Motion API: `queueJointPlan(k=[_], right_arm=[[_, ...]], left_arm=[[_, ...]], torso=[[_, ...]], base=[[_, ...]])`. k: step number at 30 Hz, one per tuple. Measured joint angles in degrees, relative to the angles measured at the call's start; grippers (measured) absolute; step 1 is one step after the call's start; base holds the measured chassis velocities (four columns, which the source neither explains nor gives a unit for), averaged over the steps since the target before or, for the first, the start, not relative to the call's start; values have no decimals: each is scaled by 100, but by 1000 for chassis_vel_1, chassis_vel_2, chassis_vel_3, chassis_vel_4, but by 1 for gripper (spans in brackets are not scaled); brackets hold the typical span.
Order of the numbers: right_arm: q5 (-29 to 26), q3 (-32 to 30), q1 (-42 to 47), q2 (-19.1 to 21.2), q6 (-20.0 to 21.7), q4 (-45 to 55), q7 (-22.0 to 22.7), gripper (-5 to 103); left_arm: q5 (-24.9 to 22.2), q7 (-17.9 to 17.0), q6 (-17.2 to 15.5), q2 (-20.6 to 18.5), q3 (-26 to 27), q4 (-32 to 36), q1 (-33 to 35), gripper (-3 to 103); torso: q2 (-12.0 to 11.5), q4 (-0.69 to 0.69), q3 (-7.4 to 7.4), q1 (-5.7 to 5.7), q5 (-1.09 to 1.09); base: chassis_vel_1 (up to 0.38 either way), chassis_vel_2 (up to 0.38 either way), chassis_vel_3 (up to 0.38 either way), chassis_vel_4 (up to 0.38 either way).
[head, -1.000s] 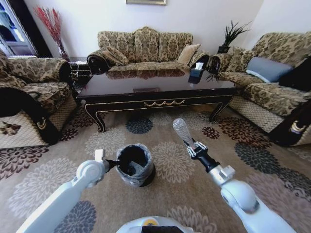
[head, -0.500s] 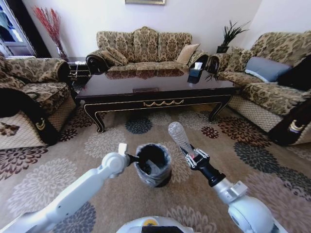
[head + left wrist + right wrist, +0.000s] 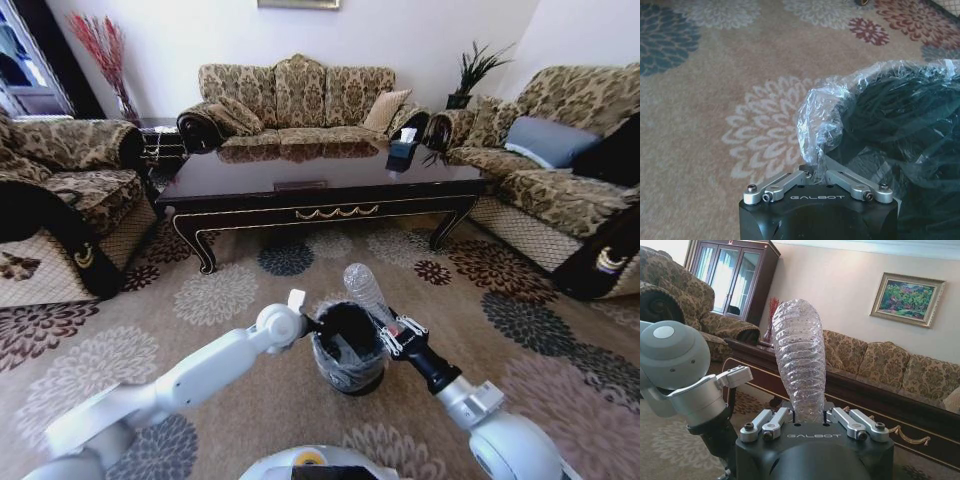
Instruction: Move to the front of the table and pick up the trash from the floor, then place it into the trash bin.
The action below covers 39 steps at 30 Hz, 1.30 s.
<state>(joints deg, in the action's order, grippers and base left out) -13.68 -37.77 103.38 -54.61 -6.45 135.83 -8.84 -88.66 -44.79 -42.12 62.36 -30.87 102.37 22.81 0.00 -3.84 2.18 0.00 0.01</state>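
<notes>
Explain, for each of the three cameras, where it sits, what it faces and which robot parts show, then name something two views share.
Head: high on the robot, facing down over the floor, table, both arms.
Left wrist: behind the left tool, shut on the trash bin liner.
Right wrist: behind the right tool gripping a clear plastic bottle, facing the sofa.
Shared: the bottle shows in head and right wrist views.

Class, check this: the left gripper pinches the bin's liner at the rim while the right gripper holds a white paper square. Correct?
Not quite. The right gripper holds a clear plastic bottle, as the right wrist view shows. The left gripper does pinch the trash bin's liner at the rim.
</notes>
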Motion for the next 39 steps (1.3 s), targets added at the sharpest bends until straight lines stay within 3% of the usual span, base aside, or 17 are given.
queueJointPlan(k=[7,9,11,14,17,23,27,35,39], right_arm=[[145,124,-26,-46,-8,-110,-19,21],[217,162,-58,-58,-7,-166,-37,26],[359,196,-93,-70,-43,-251,-64,36],[411,225,-105,-84,-58,-288,-71,42],[429,241,-107,-101,-65,-309,-75,58],[429,237,-94,-108,-66,-311,-81,76],[445,268,-91,-149,-70,-320,-85,96],[461,298,-69,-233,-108,-321,-87,100],[443,245,-34,-287,-177,-331,-87,100]], left_arm=[[-84,-78,-2,36,-146,93,-112,0],[-95,-96,-1,21,-173,146,-114,0],[-101,-112,-2,-3,-191,193,-112,0],[-101,-119,-2,-17,-191,228,-96,0],[-102,-120,-2,-58,-168,291,-54,0],[-80,-120,-2,-132,-112,351,30,0],[-40,-147,-2,-202,-71,401,104,0],[91,-148,-2,-500,265,517,460,0],[357,-108,-2,-824,950,603,1044,0]], torso=[[0,1,0,0,-1],[0,0,0,0,-1],[0,1,0,0,-1],[0,1,0,0,-1],[0,0,0,0,-1],[0,1,0,0,-2],[0,1,0,0,-1],[0,0,0,0,-2],[0,1,0,0,-3]], base=[[0,0,0,0],[0,0,0,0],[0,0,0,0],[0,0,0,0],[0,0,0,0],[0,0,0,0],[0,0,0,0],[0,0,0,0],[0,0,0,0]])
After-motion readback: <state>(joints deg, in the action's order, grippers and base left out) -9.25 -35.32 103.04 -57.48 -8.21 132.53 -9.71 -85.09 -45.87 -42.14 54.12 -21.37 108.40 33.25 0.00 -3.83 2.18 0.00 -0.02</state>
